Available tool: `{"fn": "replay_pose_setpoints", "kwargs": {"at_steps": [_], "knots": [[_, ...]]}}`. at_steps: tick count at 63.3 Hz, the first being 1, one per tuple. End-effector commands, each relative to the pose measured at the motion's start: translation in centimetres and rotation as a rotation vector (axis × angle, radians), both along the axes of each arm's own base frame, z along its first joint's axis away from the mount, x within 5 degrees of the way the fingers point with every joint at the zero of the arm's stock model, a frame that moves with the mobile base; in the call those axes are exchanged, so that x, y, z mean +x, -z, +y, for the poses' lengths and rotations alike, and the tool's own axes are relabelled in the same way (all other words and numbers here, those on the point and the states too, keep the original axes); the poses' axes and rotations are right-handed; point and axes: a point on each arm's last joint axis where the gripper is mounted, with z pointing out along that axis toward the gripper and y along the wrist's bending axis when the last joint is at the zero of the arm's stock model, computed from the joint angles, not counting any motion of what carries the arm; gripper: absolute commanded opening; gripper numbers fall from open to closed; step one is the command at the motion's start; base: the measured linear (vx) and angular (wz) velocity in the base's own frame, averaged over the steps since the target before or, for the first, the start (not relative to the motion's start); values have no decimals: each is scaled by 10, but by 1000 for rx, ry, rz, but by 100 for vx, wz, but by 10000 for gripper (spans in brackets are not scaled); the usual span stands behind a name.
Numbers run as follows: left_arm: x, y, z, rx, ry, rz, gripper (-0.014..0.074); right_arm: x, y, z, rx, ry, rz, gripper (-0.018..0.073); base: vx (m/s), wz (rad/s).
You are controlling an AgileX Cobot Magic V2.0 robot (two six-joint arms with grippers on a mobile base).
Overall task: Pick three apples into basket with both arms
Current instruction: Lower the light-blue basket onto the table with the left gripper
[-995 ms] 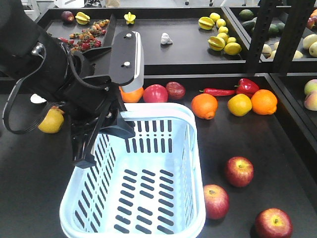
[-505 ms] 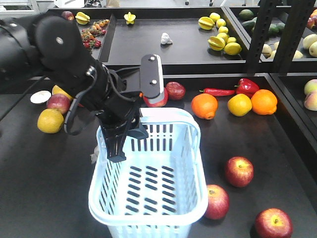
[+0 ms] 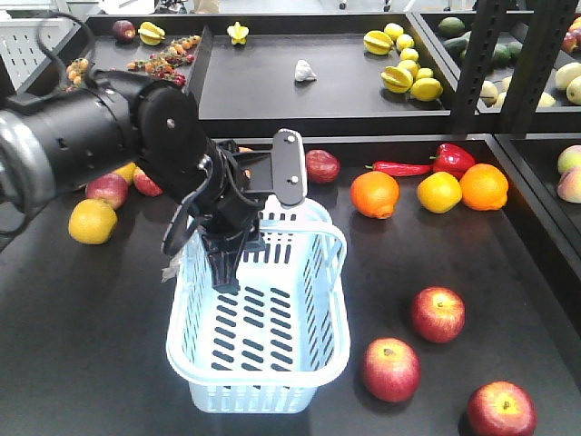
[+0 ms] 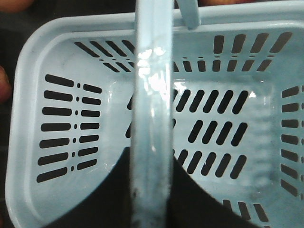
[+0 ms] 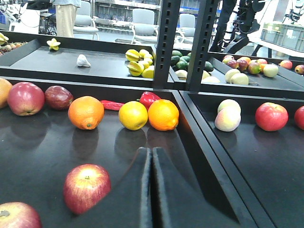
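3 of the apples lie on the black table (image 3: pixel 82 354) to the right of the basket (image 3: pixel 263 398). The nearest apple (image 3: pixel 391 370) is just beside the basket's front right corner. The second apple (image 3: pixel 438 314) sits a little behind that one, and the third apple (image 3: pixel 501 410) is farther right at the picture's lower edge. The left arm (image 3: pixel 100 145) reaches over the basket's back rim. The left gripper (image 3: pixel 225 268) is clamped on the handle (image 4: pixel 152 118), with a dark finger against each side in the wrist view. The right gripper (image 5: pixel 151 151) hovers low over the table, its fingers pressed together and empty. Ahead of it sit 2 oranges (image 5: pixel 86 112), a yellow fruit (image 5: pixel 133 115) and a red pepper (image 5: pixel 148 98).
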Motion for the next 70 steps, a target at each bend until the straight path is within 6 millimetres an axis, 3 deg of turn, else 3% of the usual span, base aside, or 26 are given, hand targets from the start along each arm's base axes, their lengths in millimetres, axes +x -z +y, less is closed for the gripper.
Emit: {"fn": "replay_pose_setpoints", "kwargs": {"at_steps": [1, 27, 40, 56, 63, 70], "knots": [[-1, -20, -2, -65, -14, -56, 4, 1, -4, 0, -14, 0, -63, -9, 0, 0], [4, 9, -8, -20, -3, 64, 69, 1, -4, 0, -14, 0, -63, -9, 0, 0], [1, 11, -6, 5, 4, 99, 238, 1, -4, 0, -14, 0, -63, -9, 0, 0], [-2, 11, -5, 16, -20, 140, 525, 1, -4, 0, -14, 0, -63, -9, 0, 0], [-3, 11, -4, 14, -43, 151, 594, 1, -4, 0, -14, 0, -63, -9, 0, 0], [-4, 10, -4, 19, -42, 161, 602, 1, -4, 0, -14, 0, -63, -9, 0, 0]]}}
